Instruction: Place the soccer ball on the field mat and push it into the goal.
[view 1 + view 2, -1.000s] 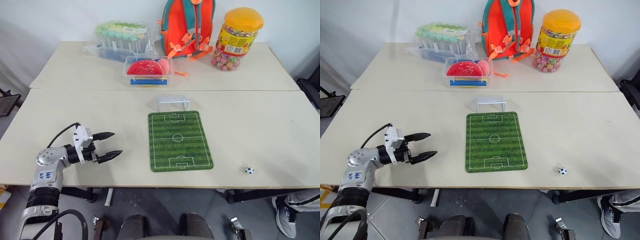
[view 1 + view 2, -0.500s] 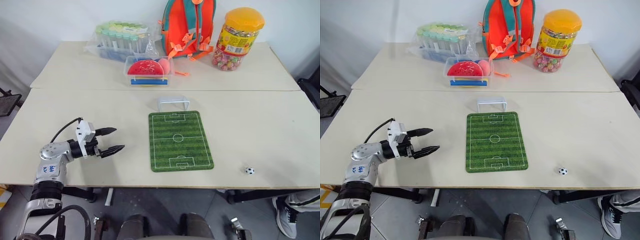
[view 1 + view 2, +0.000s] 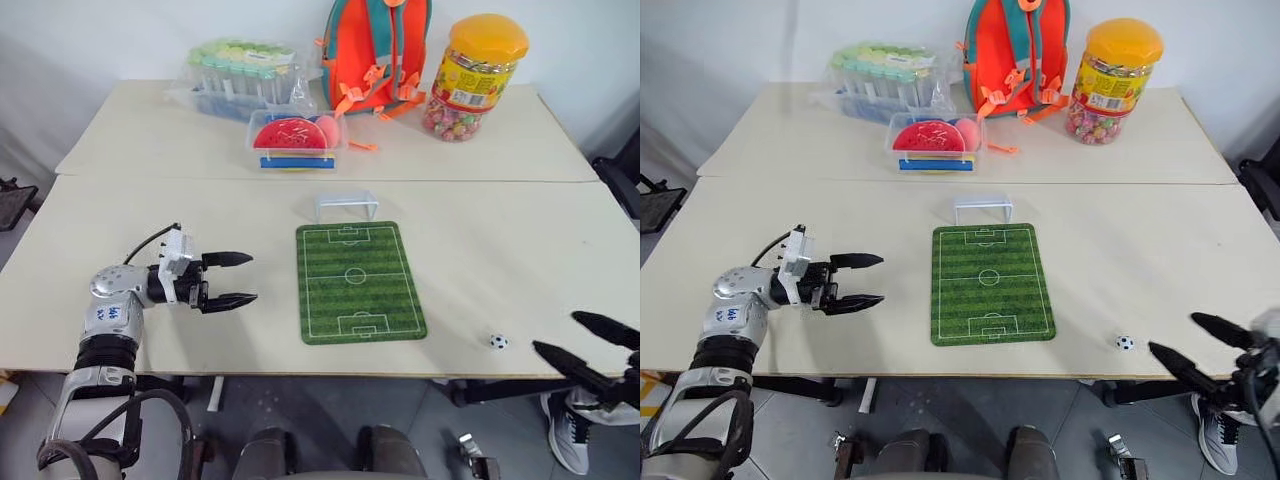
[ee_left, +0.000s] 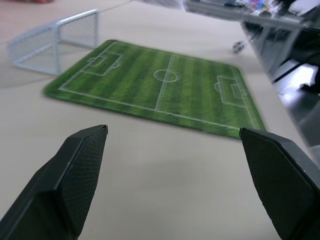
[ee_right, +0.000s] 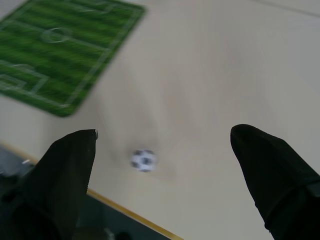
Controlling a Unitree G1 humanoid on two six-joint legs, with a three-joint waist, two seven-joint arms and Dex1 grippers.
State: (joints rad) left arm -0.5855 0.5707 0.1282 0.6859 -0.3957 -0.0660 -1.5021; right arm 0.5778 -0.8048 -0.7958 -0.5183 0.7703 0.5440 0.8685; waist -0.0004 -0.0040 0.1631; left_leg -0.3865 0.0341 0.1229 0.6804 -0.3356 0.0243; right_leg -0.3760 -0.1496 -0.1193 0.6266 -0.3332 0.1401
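Our right gripper [image 3: 590, 348] has swung into view, jaws wide and empty, near the soccer ball [image 3: 498, 341] by the beige table's [image 3: 500, 250] front edge. Our left gripper [image 3: 238, 279], open and empty, has edged toward the field mat [image 3: 359, 282]. The goal [image 3: 346, 206] touches the mat's far end.

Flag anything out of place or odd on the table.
The ball sits off the mat, on bare table near the front edge, where a nudge might roll it off. The goal stands upright at the mat's far end. Nothing looks spilled or damaged.
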